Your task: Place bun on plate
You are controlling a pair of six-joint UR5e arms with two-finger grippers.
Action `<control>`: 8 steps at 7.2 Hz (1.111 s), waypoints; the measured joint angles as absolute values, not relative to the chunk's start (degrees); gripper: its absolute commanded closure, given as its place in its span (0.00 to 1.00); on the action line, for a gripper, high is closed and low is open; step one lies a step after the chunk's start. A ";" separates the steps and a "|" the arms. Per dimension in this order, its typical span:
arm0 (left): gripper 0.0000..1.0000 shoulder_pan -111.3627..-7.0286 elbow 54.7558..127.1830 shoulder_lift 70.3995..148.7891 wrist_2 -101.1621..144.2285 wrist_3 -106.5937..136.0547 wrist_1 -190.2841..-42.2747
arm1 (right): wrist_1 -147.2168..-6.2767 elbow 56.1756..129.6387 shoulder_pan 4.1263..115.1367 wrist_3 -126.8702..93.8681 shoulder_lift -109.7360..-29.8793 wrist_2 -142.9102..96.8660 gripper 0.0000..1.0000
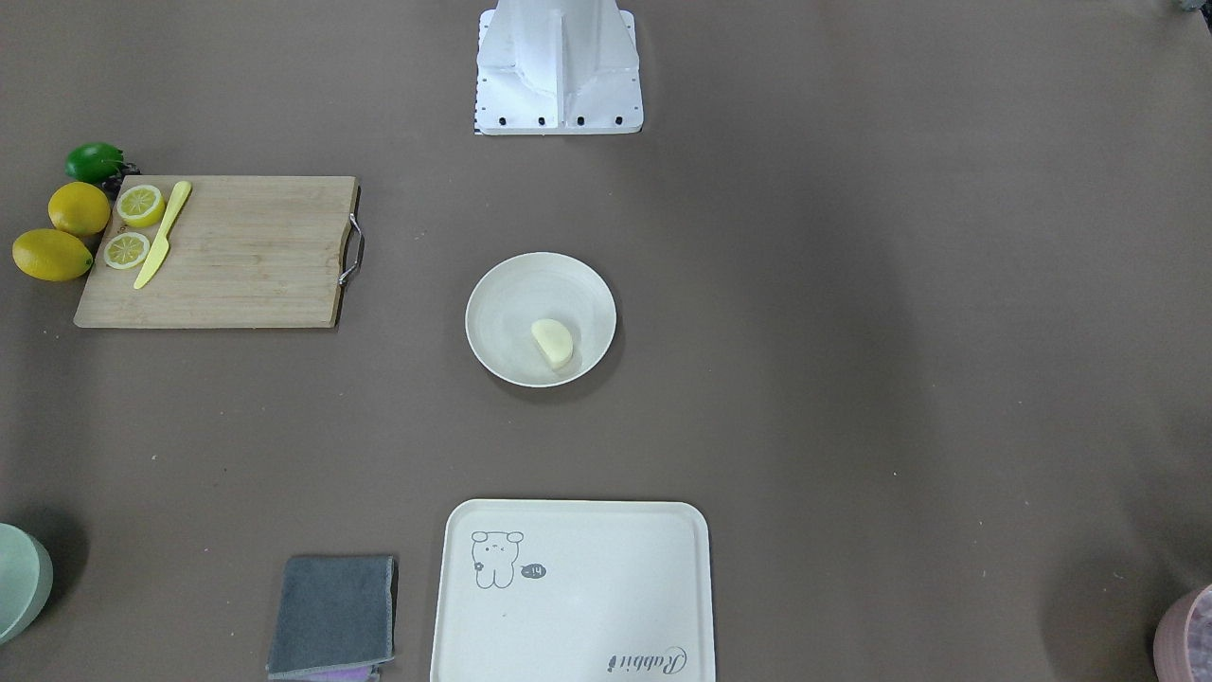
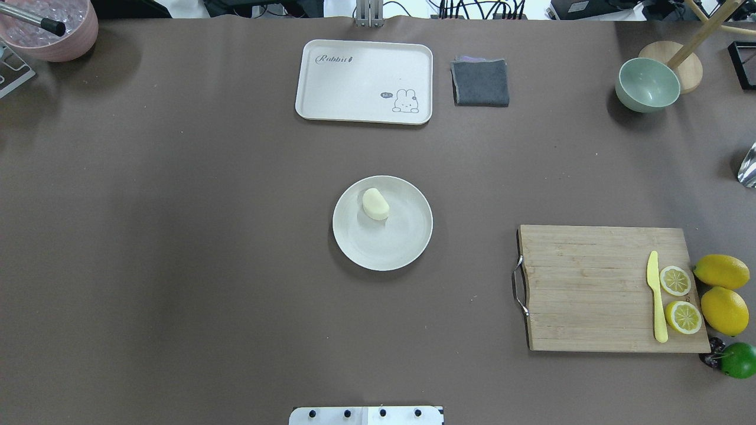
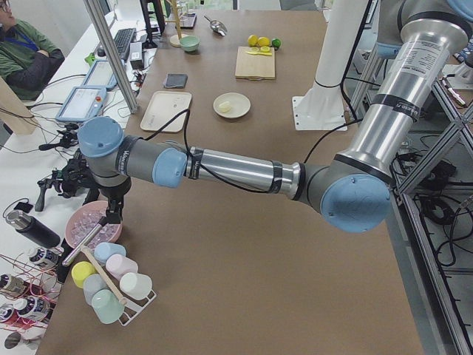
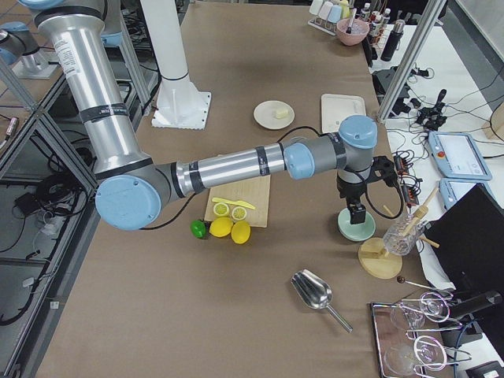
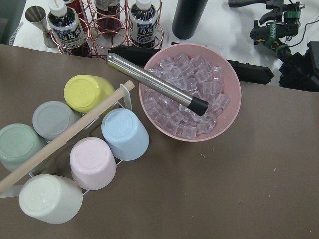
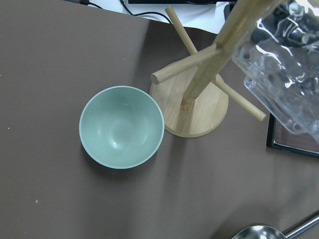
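**Bun on the plate, both grippers far off at the table's corners**

The bun lies inside the plate, resting at about 11 o'clock from the dish's middle in the overhead view. Nothing touches it. The plate sits on the brown table near its centre.

From the plate, in the overhead view, a cream tray with a small animal drawing lies at 12 o'clock. A folded grey cloth sits just beside the tray at its 3 o'clock. A wooden cutting board lies at 4 o'clock, carrying a yellow knife and two lemon halves. Whole lemons and a lime sit beside the board's outer edge.

Neither gripper is anywhere near the bun. The left gripper hangs over a pink bowl of ice at the plate's 10 o'clock, well apart from it. The right gripper hangs over a green bowl at the plate's 2 o'clock, next to a wooden stand. Only the side views show either gripper, so I cannot tell how their fingers are set.
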State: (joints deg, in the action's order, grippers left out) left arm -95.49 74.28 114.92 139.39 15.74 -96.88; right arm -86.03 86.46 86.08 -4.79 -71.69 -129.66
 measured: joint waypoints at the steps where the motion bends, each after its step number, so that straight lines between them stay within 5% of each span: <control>1: 0.02 -95.15 73.61 115.04 138.90 15.84 -96.82 | -86.02 86.25 86.17 -5.96 -71.85 -129.72 0.00; 8: 0.02 -91.11 72.89 113.87 136.09 25.23 -95.57 | -85.94 86.32 87.65 -9.51 -73.92 -130.37 0.00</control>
